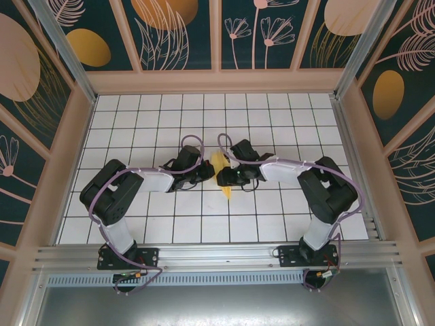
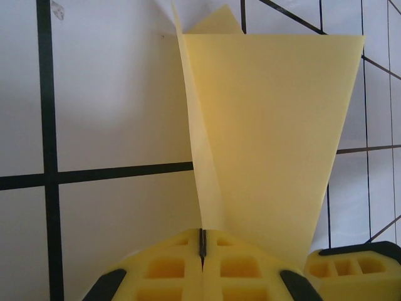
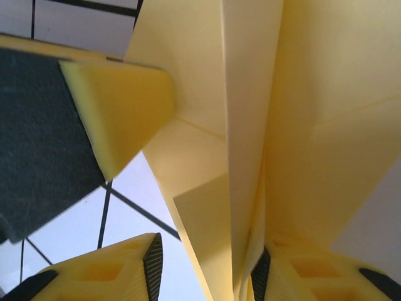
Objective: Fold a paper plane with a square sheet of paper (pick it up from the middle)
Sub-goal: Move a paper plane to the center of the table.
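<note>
Tiled table (image 1: 170, 115): left pincer (image 2: 202, 241) pinching paper plane (image 2: 269, 138) fold; right pincer (image 3: 207, 263) spread, straddling it.

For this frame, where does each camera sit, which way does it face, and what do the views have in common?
Top external: above and behind the bases, looking down on the tiled table; the left arm and right arm meet over the yellow paper.
Left wrist: on the left arm, looking along its own yellow fingers, left jaws shut on the paper's fold.
Right wrist: on the right arm, looking along its own fingers, right jaws apart around the paper.
Shared: all three show the paper and the table's tiles.
</note>
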Action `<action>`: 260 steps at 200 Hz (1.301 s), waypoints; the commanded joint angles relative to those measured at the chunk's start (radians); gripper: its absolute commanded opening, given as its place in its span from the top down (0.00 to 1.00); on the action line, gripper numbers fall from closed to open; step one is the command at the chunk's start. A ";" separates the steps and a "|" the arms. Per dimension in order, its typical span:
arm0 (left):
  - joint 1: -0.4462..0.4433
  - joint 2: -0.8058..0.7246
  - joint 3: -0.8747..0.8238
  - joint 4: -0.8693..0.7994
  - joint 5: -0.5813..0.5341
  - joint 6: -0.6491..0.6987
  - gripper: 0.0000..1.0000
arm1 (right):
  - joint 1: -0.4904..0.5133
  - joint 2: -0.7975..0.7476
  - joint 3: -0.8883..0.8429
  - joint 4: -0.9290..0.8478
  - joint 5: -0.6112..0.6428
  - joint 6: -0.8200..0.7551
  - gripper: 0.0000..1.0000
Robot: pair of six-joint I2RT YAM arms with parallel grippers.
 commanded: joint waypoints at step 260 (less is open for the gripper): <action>0.009 -0.057 0.046 -0.108 -0.030 0.038 0.79 | 0.048 0.093 0.138 -0.148 0.272 0.058 0.85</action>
